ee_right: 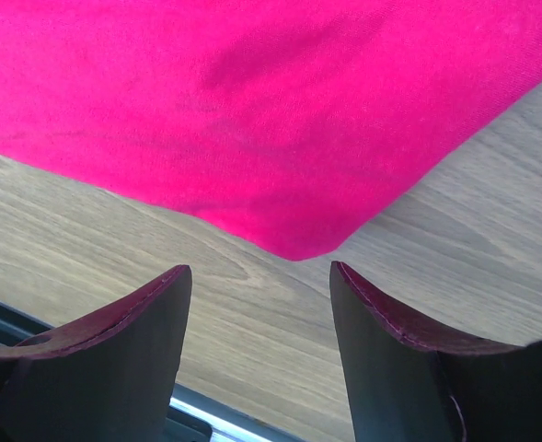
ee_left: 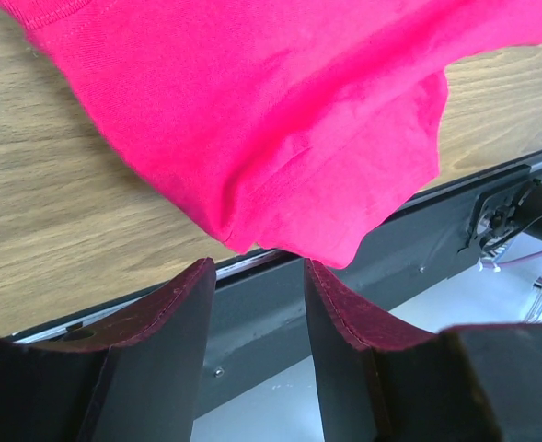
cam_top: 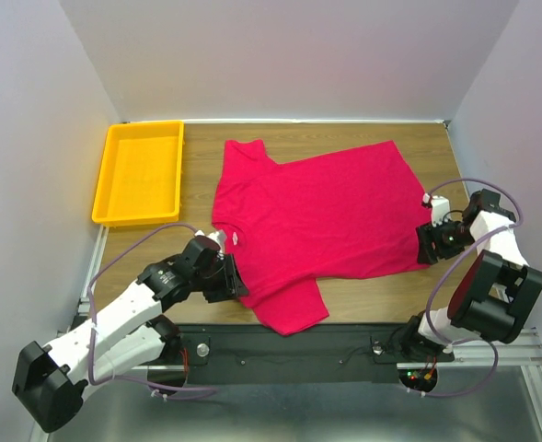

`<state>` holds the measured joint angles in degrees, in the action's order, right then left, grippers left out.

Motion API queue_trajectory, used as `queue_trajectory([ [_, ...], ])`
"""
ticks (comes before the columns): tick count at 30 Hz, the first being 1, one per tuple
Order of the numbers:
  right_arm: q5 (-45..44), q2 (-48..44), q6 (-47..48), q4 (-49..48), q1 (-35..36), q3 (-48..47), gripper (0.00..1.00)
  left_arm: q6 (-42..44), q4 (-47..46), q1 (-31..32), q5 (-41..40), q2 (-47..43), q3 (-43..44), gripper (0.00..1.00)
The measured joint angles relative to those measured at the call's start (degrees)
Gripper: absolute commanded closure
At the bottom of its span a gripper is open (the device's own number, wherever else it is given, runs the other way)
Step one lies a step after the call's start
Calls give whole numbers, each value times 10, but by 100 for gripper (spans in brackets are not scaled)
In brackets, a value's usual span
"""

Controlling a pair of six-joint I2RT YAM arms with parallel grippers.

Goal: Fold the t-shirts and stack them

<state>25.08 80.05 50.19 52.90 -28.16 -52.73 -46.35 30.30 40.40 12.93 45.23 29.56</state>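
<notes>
My wooden tabletop (cam_top: pixel 372 296) carries the crimson t-shirt (cam_top: pixel 317 216) spread flat across its middle, collar toward my left and hem toward my right, one sleeve reaching the near edge; the yellow tray (cam_top: pixel 142 126) stands clear of the shirt at the far left corner. My left tool (ee_left: pixel 259 267) sits low by that near sleeve, jaws parted with nothing between them, the sleeve's hem just beyond the tips. My right tool (ee_right: pixel 261 272) is likewise parted and empty, the shirt's near hem corner lying on the wood just ahead of it.
</notes>
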Motion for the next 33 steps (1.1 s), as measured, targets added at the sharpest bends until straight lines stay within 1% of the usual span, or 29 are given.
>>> queue_trajectory([
  [5,0,5,0,0,0,0,33,-2,-18,0,6,1,-9,46],
  [14,0,16,-5,-2,-3,1,34,-23,-48,0,37,-18,-68,46],
  [20,0,22,-9,-5,-4,1,34,-32,-79,0,39,15,-71,46],
  [23,0,22,-9,-5,-4,1,34,-38,-96,0,40,32,-71,49],
  [28,5,23,-11,-7,-7,1,34,-45,-124,0,31,75,-71,57],
  [29,6,23,-11,-7,-7,1,34,-46,-129,0,28,84,-71,61],
  [30,8,24,-11,-7,-7,1,34,-47,-134,0,24,96,-71,72],
  [31,9,25,-11,-7,-7,1,34,-47,-139,0,21,107,-71,79],
  [32,9,26,-11,-7,-7,1,34,-49,-145,0,17,119,-70,92],
  [33,9,27,-12,-7,-7,1,34,-47,-148,0,12,127,-70,96],
])
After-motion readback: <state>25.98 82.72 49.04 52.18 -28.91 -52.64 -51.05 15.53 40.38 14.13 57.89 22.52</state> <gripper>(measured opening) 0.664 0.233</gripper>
